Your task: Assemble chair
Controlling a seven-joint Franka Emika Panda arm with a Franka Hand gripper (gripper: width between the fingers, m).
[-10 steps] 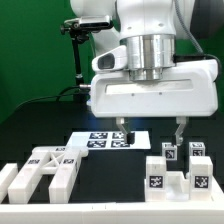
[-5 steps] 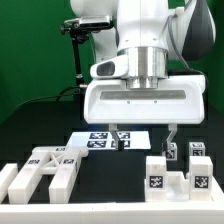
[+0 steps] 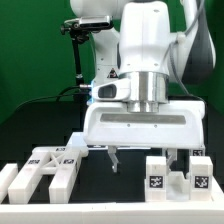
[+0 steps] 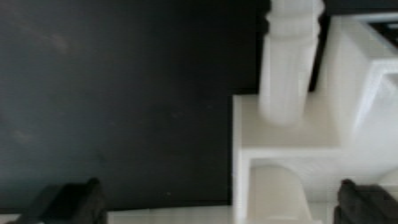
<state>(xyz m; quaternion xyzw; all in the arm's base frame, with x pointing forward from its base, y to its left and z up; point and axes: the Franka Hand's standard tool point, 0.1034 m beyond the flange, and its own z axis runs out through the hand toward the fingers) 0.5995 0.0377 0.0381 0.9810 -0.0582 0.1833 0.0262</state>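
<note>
The chair is in loose white tagged parts. One cluster of blocks and slabs (image 3: 48, 170) lies at the exterior view's left. Another cluster of upright blocks (image 3: 176, 174) stands at the exterior view's right. My gripper (image 3: 148, 158) is open and empty, low over the table, with one finger left of the right cluster and the other over it. In the wrist view the gripper (image 4: 217, 203) straddles a white chair part (image 4: 285, 125) with a slim post, and both dark fingertips (image 4: 64, 202) stand apart from it.
The marker board (image 3: 79, 142) is mostly hidden behind the gripper body. A low white border rail (image 3: 100, 216) runs along the front edge. A black stand (image 3: 79, 45) rises at the back left before a green backdrop.
The gripper has come down and toward the front, now covering the marker board. Its fingers have stayed open. The chair parts have not moved.
</note>
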